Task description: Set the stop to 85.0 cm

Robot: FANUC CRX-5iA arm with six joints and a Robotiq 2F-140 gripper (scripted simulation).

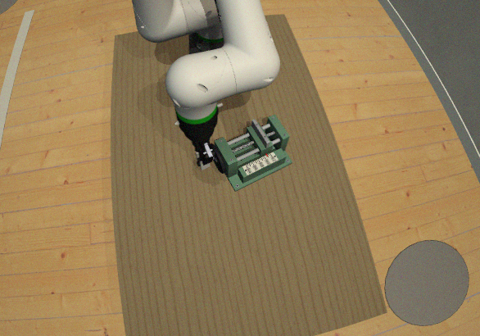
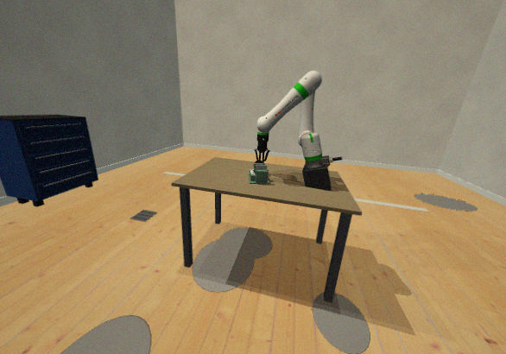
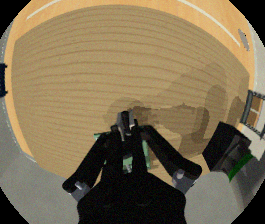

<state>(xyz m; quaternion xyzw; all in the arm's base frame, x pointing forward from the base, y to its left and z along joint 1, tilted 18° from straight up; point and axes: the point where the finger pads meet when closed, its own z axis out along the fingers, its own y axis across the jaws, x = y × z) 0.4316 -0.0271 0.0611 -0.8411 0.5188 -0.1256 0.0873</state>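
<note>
The green screw-driven device (image 1: 232, 161) (image 2: 261, 176) stands on the table. Its stop, a green carriage with a grey plate (image 1: 261, 133), sits on the rods right of their middle. A red pointer mark (image 1: 267, 155) shows toward the right part of the white scale (image 1: 255, 166); the numbers are too blurred to read. The black handwheel (image 1: 220, 163) is on the device's left end, partly hidden by the gripper. My gripper (image 1: 206, 159) (image 2: 259, 161) (image 3: 126, 116) points down just left of the wheel, its fingers nearly together on the wheel's handle, which is mostly hidden between them.
The brown table (image 1: 246, 254) (image 2: 216, 181) carries the device and the robot's base (image 2: 317, 178). The arm (image 1: 221, 74) reaches over the table from the back. A blue drawer cabinet (image 2: 60, 155) stands on the floor, away from the table.
</note>
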